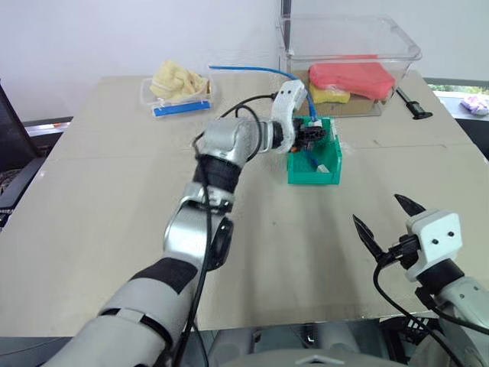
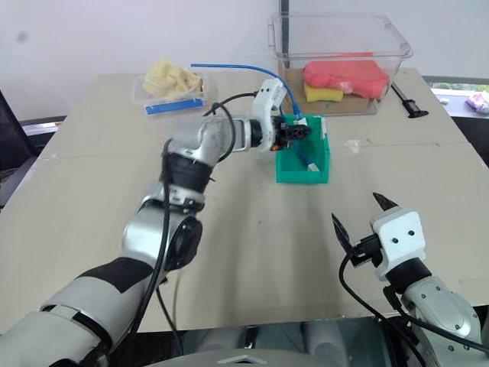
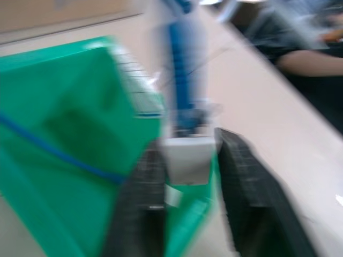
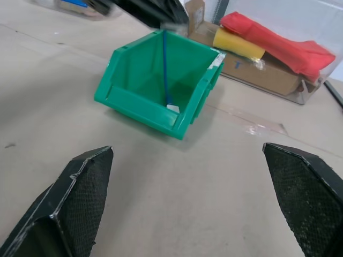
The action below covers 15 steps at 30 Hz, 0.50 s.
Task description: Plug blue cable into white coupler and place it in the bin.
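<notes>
The teal-green bin stands mid-table, in front of the big clear tub. My left gripper hovers over its open top, black fingers on either side of the white coupler. The blue cable runs out of the coupler and arcs up and away to the left. A thinner blue strand hangs down into the bin and ends in a small white piece. Near the table's front right corner, my right gripper is open wide, nothing between its fingers, well short of the bin.
A large clear tub holding red and yellow items stands at the back right, close behind the bin. A small clear tray with a blue strip and a cream lump sits at the back left. A black tool lies right of the tub.
</notes>
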{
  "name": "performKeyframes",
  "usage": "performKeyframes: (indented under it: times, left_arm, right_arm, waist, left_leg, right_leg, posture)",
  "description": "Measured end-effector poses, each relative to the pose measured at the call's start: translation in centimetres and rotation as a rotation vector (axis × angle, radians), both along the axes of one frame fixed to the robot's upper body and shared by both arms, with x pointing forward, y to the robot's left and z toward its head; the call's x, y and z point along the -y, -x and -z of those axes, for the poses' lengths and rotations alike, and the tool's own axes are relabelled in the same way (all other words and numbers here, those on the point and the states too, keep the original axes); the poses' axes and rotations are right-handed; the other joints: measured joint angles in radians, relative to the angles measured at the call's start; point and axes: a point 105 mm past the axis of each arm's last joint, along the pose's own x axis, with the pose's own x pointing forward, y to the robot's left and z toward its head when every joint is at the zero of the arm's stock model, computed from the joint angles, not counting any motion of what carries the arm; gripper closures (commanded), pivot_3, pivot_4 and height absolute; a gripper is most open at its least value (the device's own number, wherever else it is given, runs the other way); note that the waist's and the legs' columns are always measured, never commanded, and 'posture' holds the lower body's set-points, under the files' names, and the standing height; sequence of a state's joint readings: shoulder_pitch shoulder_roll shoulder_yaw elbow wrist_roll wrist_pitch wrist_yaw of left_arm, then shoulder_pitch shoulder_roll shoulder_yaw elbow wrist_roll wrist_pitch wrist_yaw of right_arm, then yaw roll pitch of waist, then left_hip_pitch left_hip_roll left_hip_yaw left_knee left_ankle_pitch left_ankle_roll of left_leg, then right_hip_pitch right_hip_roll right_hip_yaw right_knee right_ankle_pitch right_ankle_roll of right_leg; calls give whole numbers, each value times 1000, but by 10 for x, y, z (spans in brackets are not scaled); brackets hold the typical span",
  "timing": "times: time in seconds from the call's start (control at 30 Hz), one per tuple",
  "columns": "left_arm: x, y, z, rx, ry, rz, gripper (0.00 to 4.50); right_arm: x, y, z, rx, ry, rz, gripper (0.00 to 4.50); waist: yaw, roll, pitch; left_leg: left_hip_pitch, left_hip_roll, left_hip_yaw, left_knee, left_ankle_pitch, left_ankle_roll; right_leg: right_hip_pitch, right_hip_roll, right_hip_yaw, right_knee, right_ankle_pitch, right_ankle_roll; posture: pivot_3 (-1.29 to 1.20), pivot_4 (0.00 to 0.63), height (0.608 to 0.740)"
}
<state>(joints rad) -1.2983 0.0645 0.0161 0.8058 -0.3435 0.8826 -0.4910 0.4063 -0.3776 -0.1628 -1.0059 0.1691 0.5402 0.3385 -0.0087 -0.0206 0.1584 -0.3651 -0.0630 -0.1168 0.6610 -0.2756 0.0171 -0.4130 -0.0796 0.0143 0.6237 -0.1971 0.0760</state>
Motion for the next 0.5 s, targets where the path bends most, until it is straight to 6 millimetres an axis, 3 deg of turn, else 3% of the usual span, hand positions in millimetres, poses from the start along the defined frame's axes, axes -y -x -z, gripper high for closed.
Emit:
performKeyframes:
  times: [0.1, 0.13, 0.33, 0.43, 0.5]
  left_arm:
    - [0, -6, 0, -17, 8, -29, 305]
    - [0, -6, -2, -24, 13, -31, 25]
    - [-17, 0, -20, -25, 98, 16, 25]
    - [-27, 12, -37, 98, 196, 66, 25]
    - [-44, 29, -41, 287, 213, 100, 25]
  right_arm:
    - [4, 1, 1, -5, 7, 16, 49]
    - [6, 1, 0, -3, 10, 19, 49]
    - [9, 0, -6, 13, 25, -2, 49]
    - [12, -3, -10, 20, 34, -28, 49]
    - [13, -6, -9, 4, 34, -71, 49]
  waist:
    - [-5, 0, 1]
    - [-5, 0, 1]
    - [-6, 1, 4]
    - [-5, 1, 4]
    - [-10, 3, 3]
  left_leg:
    - [-1, -1, 2, -2, 1, -1]
    - [-2, -1, 2, -2, 2, -4]
    - [-2, 0, 2, -3, 2, -4]
    - [-1, 2, 3, -3, 3, -5]
    - [2, 3, 6, -6, 3, -5]
  right_leg:
    - [-3, -1, 3, 0, -1, 1]
    - [-4, -1, 3, 0, -1, 1]
    - [-4, -1, 3, 0, -1, 1]
    - [-4, -1, 4, 0, -1, 1]
    - [-4, -1, 8, 1, 1, -3]
  posture:
    - [0, 150, 740]
    - [0, 150, 740]
    - [0, 150, 740]
    - [0, 150, 740]
    - [0, 150, 740]
